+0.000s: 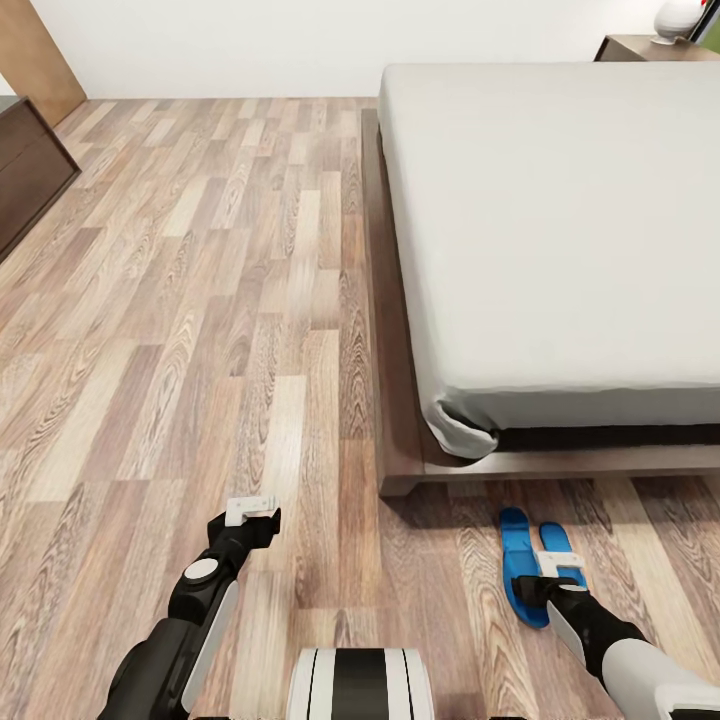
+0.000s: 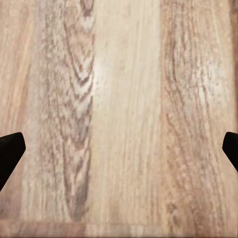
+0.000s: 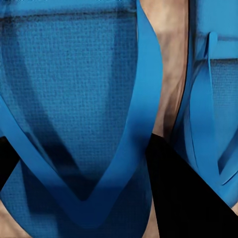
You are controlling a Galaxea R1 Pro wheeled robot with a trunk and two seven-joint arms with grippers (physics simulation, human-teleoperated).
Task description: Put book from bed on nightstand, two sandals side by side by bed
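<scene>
Two blue sandals lie side by side on the wood floor at the foot of the bed [image 1: 550,230]. Both sandals are partly under my right gripper [image 1: 560,574]. In the right wrist view one sandal [image 3: 74,74] sits very close between the dark fingers [image 3: 183,198], with its neighbour [image 3: 213,99] just beside it. My right gripper [image 3: 82,144] looks shut on it across its width. My left gripper [image 1: 252,511] hangs open over bare floor, and its wrist view [image 2: 119,148] shows nothing between the fingers. The book is out of view.
A dark nightstand [image 1: 650,47] with a white object [image 1: 680,15] on it stands beyond the bed's far corner. A dark cabinet [image 1: 25,170] and a wooden door [image 1: 35,50] are at the far left. Wood floor stretches wide on the bed's left.
</scene>
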